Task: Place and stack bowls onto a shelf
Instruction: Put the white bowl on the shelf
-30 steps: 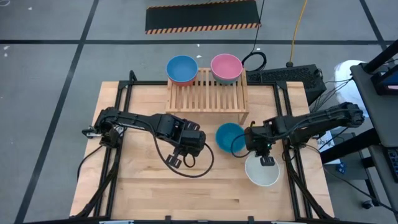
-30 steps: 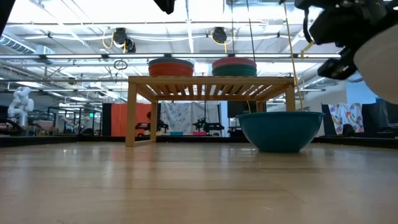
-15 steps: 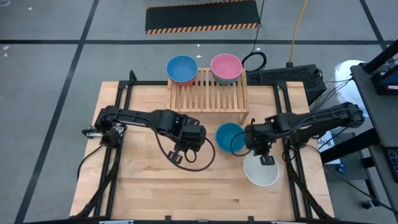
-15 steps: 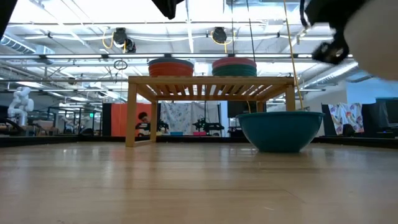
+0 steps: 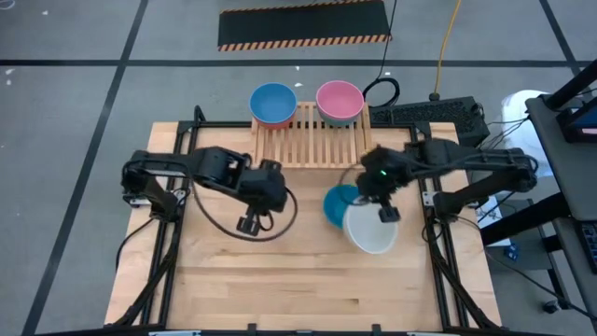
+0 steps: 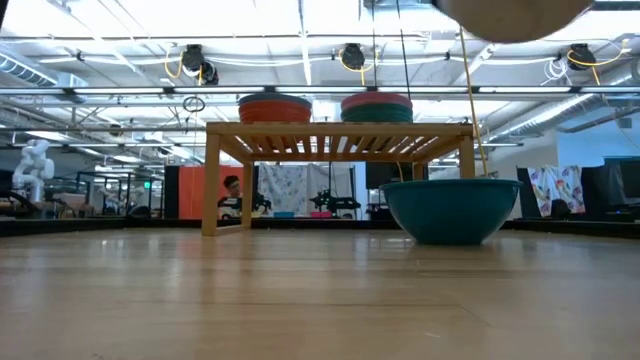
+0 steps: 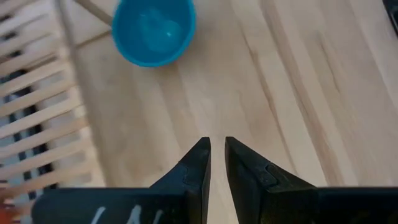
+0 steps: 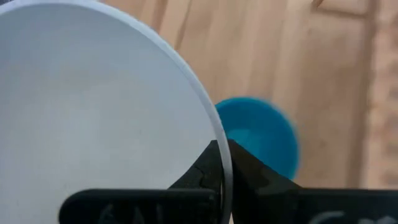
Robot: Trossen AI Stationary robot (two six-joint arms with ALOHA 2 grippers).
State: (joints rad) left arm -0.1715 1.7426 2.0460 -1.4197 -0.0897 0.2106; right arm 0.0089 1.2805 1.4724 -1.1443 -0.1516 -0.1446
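Note:
My right gripper (image 5: 388, 214) is shut on the white bowl (image 5: 371, 230) and holds it in the air. The white bowl overlaps the near right part of the teal bowl (image 5: 336, 203), which stands on its base on the table beside the shelf's (image 5: 311, 142) near right leg. On the shelf's far edge the light blue bowl (image 5: 272, 103) sits nested in the red bowl (image 6: 275, 106). The pink bowl (image 5: 339, 101) sits nested in the dark green one (image 6: 377, 114). My left gripper (image 7: 216, 149) is slightly open, holds nothing, and hovers over bare table left of the teal bowl (image 7: 152, 31). My right gripper pinches the white bowl's rim (image 8: 219, 144) on the side toward the shelf, with one finger inside the bowl and one outside, coming from above. The bowl is lifted clear of the table with its opening up; the low view shows only its underside (image 6: 515, 12) at the top.
The slatted shelf stands at the table's far edge, its near half bare (image 5: 312, 154). Open tabletop (image 5: 280, 280) lies near and left of the bowls. A dark keyboard (image 5: 429, 117) and cables lie off the far right corner. A person (image 6: 232, 186) shows far behind the shelf.
My right gripper has carried the white bowl up and toward the table's left and far side, from beside the teal bowl to above its near right part. My left gripper has drawn back toward the left and far side, away from the teal bowl.

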